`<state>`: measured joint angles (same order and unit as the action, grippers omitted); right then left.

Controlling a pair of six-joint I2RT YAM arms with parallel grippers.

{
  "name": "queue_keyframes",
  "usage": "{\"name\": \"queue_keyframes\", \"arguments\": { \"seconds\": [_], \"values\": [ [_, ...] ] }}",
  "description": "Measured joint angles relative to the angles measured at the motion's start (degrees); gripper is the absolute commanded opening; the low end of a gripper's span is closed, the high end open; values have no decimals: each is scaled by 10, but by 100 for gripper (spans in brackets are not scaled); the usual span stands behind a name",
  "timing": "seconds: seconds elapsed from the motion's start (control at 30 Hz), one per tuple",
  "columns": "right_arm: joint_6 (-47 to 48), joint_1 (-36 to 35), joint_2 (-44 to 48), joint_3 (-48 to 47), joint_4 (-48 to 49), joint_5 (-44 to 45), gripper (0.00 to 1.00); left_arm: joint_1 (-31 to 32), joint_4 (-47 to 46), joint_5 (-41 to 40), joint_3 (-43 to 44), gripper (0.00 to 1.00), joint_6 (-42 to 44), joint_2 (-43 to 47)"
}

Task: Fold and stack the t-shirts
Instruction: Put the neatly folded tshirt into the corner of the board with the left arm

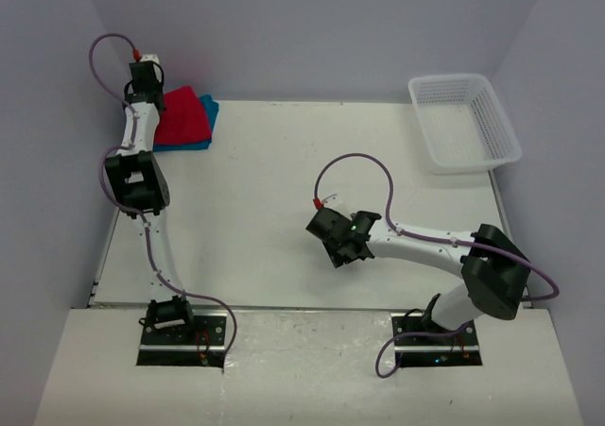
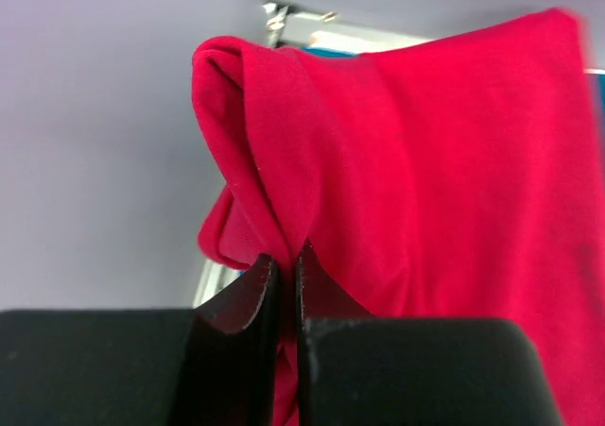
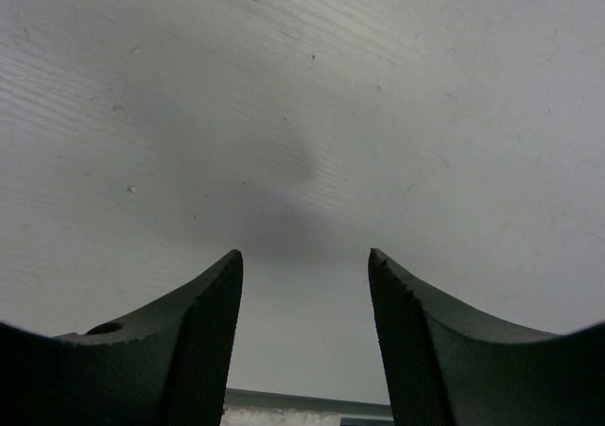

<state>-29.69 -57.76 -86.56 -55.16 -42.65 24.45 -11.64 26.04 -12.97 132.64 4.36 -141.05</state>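
My left fingers [image 2: 286,256] are pinched tight on a bunched edge of the red t-shirt [image 2: 425,161], which lies folded just ahead of them on the teal-blue t-shirt [image 1: 210,112]. My right fingers [image 3: 304,254] stand wide and empty over the counter [image 1: 284,209]. I judge the stacking nearly done, with only letting go and smoothing that edge remaining.

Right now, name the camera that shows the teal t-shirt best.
Top external: the teal t-shirt peeks out beneath the red t-shirt, far left. Left wrist shows only a blue sliver behind the red cloth; right wrist shows none.
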Motion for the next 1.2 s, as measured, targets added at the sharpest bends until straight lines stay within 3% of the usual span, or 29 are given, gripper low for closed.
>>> {"name": "queue_keyframes", "arguments": {
  "seconds": [0.03, 0.07, 0.2, 0.5, 0.73, 0.83, 0.93, 1.2],
  "values": [
    [1, 0, 0, 0, 0, 0, 57, 0, -3, -16, 0, 14, 0, -5],
    [2, 0, 0, 0, 0, 0, 57, 0, -6, -30, 0, 35, -1, -9],
    [3, 1, 0, 0, 0, -3, 57, 0, -17, -84, -4, 55, -13, -17],
    [8, 1, 0, -1, 1, -6, 57, 17, -85, -274, -94, 72, -37, 47],
    [9, 8, 9, -12, 4, -7, 57, 107, -135, -386, -73, 76, 28, 121],
    [10, 25, 35, -12, 8, -13, 57, 160, -117, -370, -71, 76, 9, 161],
    [13, 47, 71, -12, 17, -15, 59, 198, -76, -300, -89, 75, -48, 213],
    [32, 91, 194, -6, 60, -30, 62, 218, -93, -76, -401, 81, -222, 430]
  ]
}}
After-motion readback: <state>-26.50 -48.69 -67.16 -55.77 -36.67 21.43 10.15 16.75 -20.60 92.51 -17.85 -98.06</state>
